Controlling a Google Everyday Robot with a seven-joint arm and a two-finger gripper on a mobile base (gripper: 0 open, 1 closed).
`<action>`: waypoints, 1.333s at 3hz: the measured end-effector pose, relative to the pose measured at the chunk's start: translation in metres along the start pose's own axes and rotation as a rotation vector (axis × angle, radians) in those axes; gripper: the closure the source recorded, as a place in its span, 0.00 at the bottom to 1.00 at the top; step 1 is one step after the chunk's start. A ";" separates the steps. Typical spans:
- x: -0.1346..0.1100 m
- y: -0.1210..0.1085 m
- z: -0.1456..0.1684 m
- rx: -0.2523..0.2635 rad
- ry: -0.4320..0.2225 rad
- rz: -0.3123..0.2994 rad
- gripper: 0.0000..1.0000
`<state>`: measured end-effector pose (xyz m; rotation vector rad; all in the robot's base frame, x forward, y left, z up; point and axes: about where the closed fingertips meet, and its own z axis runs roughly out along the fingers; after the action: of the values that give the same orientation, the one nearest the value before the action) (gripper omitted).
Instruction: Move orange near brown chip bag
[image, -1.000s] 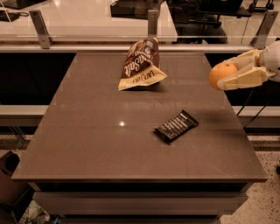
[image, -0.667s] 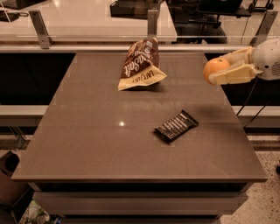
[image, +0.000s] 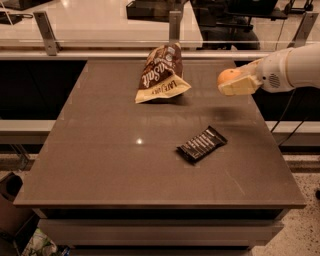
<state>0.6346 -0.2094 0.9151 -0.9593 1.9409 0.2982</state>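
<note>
Brown, matte, smooth tabletop; square slab with straight edges and one small glint of light near centre.

Crinkled foil brown chip bag at 12 o'clock on the slab, near the far edge. Dark brown body with white lettering; cream-yellow lower end fanned out toward the near side, upper end pinched and raised. Creased, irregular outline.

Flat black wrapped bar at about 4 o'clock from centre. Thin, rectangular and glossy, with pale printing across the face. Lying askew, long axis running from 8 to 2 o'clock. Well apart from the bag.

Round orange at 2 o'clock, off the surface, above the far right part of the slab. Smooth bright skin, only the upper left portion exposed. At 3 o'clock from the bag, apart from it, not touching.

Gripper at 2 o'clock, extending from the right edge. Cream-coloured, blunt, wedge-shaped fingers closed around the orange, fruit clamped between them. White, rounded, smooth arm housing behind, with a small perforated grille on its side.

Brushed metal rail along the far edge at 12 o'clock, with upright posts. Speckled floor at 4 o'clock, below slab level.
</note>
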 end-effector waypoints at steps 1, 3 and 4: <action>0.003 -0.021 0.026 0.070 0.050 0.035 1.00; 0.015 -0.045 0.070 0.107 0.094 0.090 1.00; 0.024 -0.043 0.087 0.097 0.093 0.115 1.00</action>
<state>0.7138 -0.2026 0.8548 -0.8129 2.0798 0.2266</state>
